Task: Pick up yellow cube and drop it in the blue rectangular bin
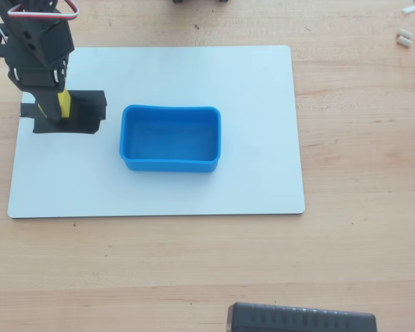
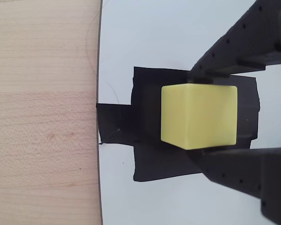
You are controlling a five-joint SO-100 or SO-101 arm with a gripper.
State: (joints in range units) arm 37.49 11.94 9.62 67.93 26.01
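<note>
The yellow cube (image 2: 187,112) sits between the two black fingers of my gripper (image 2: 199,118), which press on its top and bottom faces in the wrist view. It is over a flat black tape patch (image 2: 145,140) near the left edge of a white board. From overhead, my gripper (image 1: 55,111) is at the board's far left, and only a sliver of the cube (image 1: 65,104) shows beside it. I cannot tell whether the cube is off the surface. The blue rectangular bin (image 1: 169,166) stands empty in the middle of the board, to the right of the gripper.
The white board (image 1: 249,83) lies on a wooden table (image 1: 360,242). A black device (image 1: 301,319) sits at the bottom edge of the overhead view. Small white pieces (image 1: 404,36) lie at the top right.
</note>
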